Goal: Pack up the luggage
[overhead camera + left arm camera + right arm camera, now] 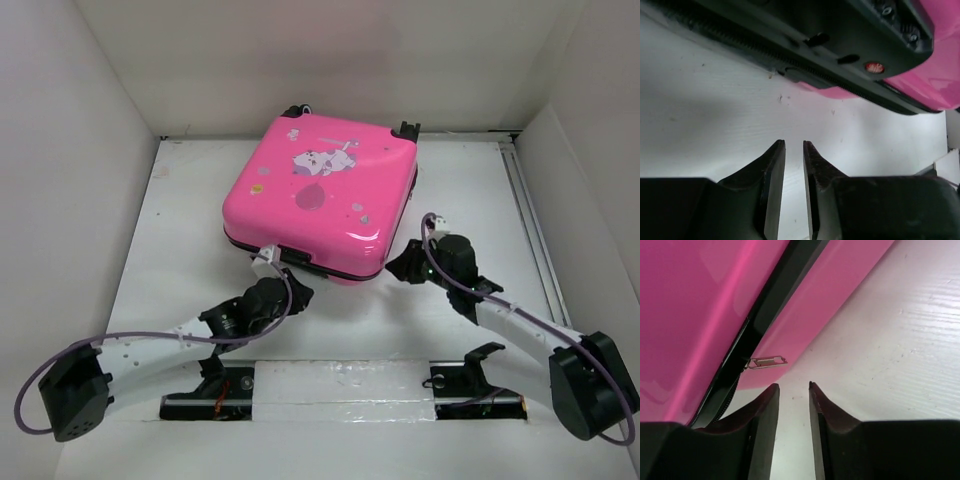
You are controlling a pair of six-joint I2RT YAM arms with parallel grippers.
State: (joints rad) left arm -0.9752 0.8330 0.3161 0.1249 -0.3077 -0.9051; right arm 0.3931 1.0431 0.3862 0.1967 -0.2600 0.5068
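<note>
The luggage (320,190) is a bright-pink suitcase with a cartoon print. It lies flat and closed in the middle of the white table (170,230). My left gripper (273,262) is at its near edge, by the black trim. In the left wrist view the gripper (794,144) has a narrow gap between its fingers and holds nothing, and the suitcase's black side and pink shell (935,75) lie just ahead. My right gripper (403,266) is at the near right corner. It (794,386) is slightly open and empty, just short of a metal zipper pull (767,361) on the black zipper line of the luggage (700,300).
White walls enclose the table on the left, back and right. A red button (873,67) sits on the suitcase's black side. A rail (525,200) runs along the right wall. Black wheels (407,129) are at the suitcase's far edge.
</note>
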